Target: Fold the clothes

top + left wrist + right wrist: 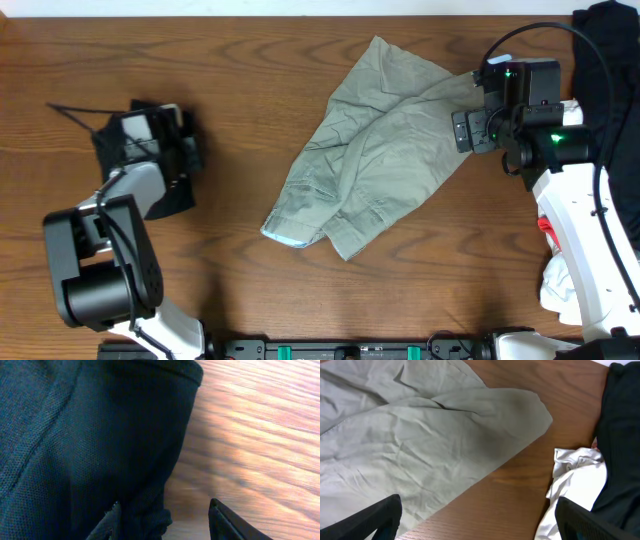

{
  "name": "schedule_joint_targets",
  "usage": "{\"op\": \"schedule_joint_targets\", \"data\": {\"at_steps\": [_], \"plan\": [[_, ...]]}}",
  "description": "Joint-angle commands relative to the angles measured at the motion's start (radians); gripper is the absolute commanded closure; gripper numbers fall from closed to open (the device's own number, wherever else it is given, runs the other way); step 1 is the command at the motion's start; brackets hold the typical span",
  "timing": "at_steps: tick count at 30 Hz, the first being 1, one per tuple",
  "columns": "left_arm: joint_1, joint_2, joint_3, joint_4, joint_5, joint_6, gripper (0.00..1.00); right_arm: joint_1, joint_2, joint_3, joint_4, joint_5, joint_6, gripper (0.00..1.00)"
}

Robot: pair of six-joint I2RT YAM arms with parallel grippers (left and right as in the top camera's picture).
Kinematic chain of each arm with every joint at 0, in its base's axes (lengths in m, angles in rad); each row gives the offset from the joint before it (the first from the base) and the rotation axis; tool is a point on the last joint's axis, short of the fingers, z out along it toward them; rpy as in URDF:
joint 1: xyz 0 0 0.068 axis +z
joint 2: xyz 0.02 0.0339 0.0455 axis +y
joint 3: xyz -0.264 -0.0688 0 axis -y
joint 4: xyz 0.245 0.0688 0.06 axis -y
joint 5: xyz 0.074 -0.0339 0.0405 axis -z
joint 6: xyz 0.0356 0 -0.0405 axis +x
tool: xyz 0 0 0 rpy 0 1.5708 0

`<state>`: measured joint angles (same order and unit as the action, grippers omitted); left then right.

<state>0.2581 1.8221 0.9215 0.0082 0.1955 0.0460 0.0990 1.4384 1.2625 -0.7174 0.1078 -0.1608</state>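
Observation:
The khaki-green shorts (375, 150) lie wrinkled and spread in the middle of the table, and fill the left of the right wrist view (410, 445). My right gripper (480, 522) is open and empty over bare wood, just off the shorts' right edge; in the overhead view it (462, 130) is at their upper right corner. My left gripper (165, 525) is open over a black garment (90, 435), whose edge lies between its fingers. In the overhead view that gripper (150, 130) sits on the black garment (178, 195) at the far left.
A second black garment (605, 60) lies at the back right corner and shows in the right wrist view (620, 435). A white garment (558, 285) with a red bit (545, 225) beside it lies by the right arm; the white one also shows in the right wrist view (575, 475).

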Motion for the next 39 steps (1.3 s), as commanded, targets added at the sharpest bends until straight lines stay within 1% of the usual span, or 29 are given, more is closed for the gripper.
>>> {"op": "schedule_joint_targets", "data": {"at_steps": [1,4,8,10,13,16,18,21,24,26,28,31,34,39], "plan": [[0.052,0.013,0.014,-0.006,-0.024,-0.002,0.43,-0.006,0.002,0.003,-0.002,-0.008,0.018,0.04],[0.063,0.011,0.014,0.002,0.040,-0.001,0.43,-0.006,0.002,0.003,-0.001,-0.008,0.019,0.04],[0.056,-0.022,0.023,0.019,0.217,-0.001,0.28,-0.006,0.002,0.003,0.000,-0.007,0.018,0.04],[0.043,-0.075,0.031,0.006,0.285,-0.002,0.18,-0.006,0.002,0.003,0.003,-0.007,0.018,0.04],[0.007,-0.199,0.032,-0.063,0.345,-0.032,0.13,-0.006,0.002,0.003,0.008,-0.007,0.018,0.03],[-0.043,-0.314,0.032,-0.204,0.352,-0.153,0.12,-0.006,0.002,0.003,0.014,-0.007,0.018,0.03],[-0.086,-0.370,0.032,-0.331,0.364,-0.246,0.12,-0.006,0.002,0.003,0.019,-0.008,0.018,0.03],[-0.161,-0.406,0.032,-0.525,0.393,-0.322,0.12,-0.006,0.002,0.003,0.021,-0.007,0.018,0.02],[-0.238,-0.401,0.032,-0.704,0.421,-0.397,0.11,-0.006,0.002,0.003,0.021,-0.007,0.018,0.02],[-0.287,-0.396,0.031,-0.808,0.422,-0.481,0.06,-0.006,0.002,0.003,0.018,-0.007,0.018,0.02],[-0.330,-0.395,0.026,-0.867,0.423,-0.565,0.02,-0.006,0.002,0.003,0.015,-0.008,0.018,0.02],[-0.383,-0.395,0.007,-0.881,0.422,-0.666,0.02,-0.006,0.002,0.003,0.013,-0.008,0.018,0.01],[-0.421,-0.394,-0.024,-0.848,0.422,-0.736,0.02,-0.006,0.002,0.003,0.013,-0.008,0.018,0.02],[-0.445,-0.389,-0.079,-0.773,0.422,-0.818,0.02,-0.006,0.002,0.003,0.005,-0.007,0.018,0.01]]}}
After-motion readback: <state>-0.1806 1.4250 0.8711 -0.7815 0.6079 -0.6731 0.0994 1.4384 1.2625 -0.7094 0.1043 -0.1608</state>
